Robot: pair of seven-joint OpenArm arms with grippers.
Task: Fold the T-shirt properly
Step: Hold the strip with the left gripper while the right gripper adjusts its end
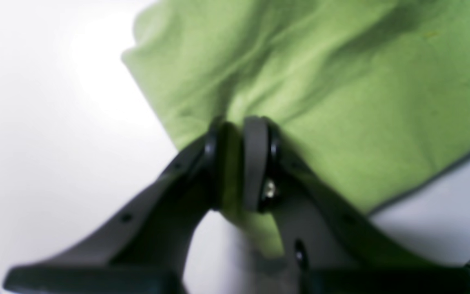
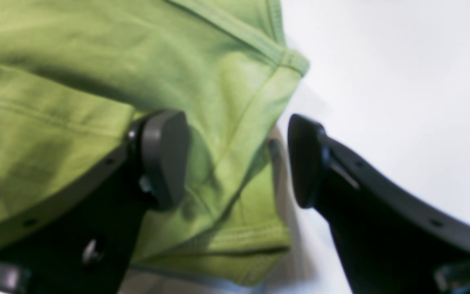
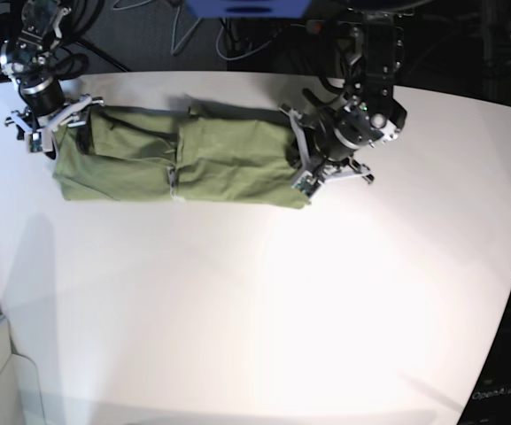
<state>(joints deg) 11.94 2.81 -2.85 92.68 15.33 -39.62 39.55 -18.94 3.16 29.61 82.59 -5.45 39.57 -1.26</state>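
My left gripper [image 1: 235, 163] is clamped on a pinch of the T-shirt [image 3: 184, 164] at its hem end, green cloth visibly pressed between the two pads. My right gripper [image 2: 237, 163] stands with its jaws apart, straddling the garment's other end at a stitched edge, with one pad over the fabric and the other over the bare table [image 3: 255, 319]; it holds nothing. The T-shirt lies on the far half of the white table as a long, narrow band, already folded lengthwise, stretched between my two arms. Procedure for the present step, as I judge it: close the right jaws on all layers at the stitched edge before lifting (a partial bite would let the lower layers slip and spoil the fold), then raise both ends evenly so the band stays taut and square, and carry one end over the other without dragging. Count: one T-shirt, two grippers, one table.
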